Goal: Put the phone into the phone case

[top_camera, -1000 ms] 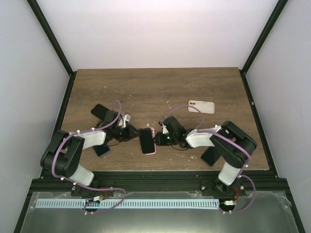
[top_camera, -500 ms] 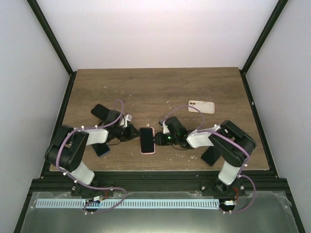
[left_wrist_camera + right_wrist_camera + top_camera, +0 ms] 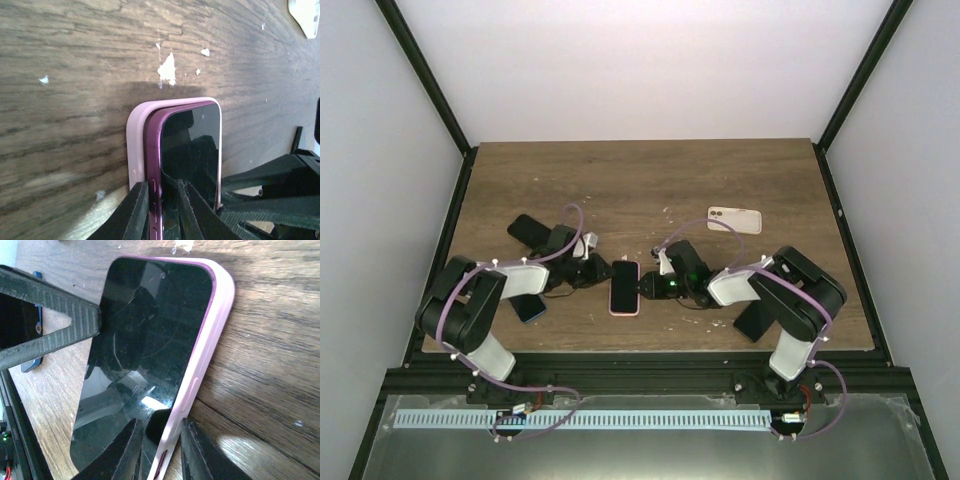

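At table centre: phone (image 3: pixel 624 285), pink case (image 3: pixel 134 150) now straighter; left fingers (image 3: pixel 138 212) nearer.

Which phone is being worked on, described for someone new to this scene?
Look at the wooden table's near middle, between the left gripper and right gripper. The phone there lies screen up. It alone sits in a pink case; the white phone, dark phone and blue phone lie apart.

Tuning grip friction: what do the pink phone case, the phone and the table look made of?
phone case: pale pink, matte, no glare; likely silicone or soft plastic.
phone: glossy glass front, showing reflections and fine scratches; purple frame has a satin sheen, possibly metal.
table: brown, visible grain, white chips; wood or wood-look laminate, can't tell.
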Controlling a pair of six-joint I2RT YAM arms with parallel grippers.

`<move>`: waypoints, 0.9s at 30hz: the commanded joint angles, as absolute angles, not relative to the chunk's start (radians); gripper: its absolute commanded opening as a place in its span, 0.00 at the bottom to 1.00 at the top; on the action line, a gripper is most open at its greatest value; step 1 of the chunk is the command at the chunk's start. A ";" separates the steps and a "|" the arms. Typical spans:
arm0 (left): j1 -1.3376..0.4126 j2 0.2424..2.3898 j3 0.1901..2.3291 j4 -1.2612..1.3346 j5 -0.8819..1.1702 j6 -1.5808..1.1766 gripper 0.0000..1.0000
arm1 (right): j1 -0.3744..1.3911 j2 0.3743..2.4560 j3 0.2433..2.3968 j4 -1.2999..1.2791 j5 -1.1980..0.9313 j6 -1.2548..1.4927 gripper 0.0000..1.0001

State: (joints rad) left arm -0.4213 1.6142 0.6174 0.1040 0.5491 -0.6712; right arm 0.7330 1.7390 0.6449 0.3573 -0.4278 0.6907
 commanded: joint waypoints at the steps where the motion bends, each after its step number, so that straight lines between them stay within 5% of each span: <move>1: -0.459 1.572 0.603 0.051 0.603 -0.669 0.22 | 0.714 1.713 0.619 0.393 -0.399 0.719 0.24; 12: -0.460 1.526 0.572 -0.001 0.584 -0.654 0.34 | 0.721 1.715 0.544 0.452 -0.454 0.844 0.40; 27: -0.461 1.543 0.506 0.066 0.600 -0.649 0.18 | 0.721 1.769 0.587 0.605 -0.595 0.934 0.43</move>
State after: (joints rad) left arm -0.4572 1.5379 0.5293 0.0528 0.5922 -0.6586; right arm 0.7162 1.7454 0.5632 0.5434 -0.5247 0.8879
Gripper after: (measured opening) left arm 0.194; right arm 0.426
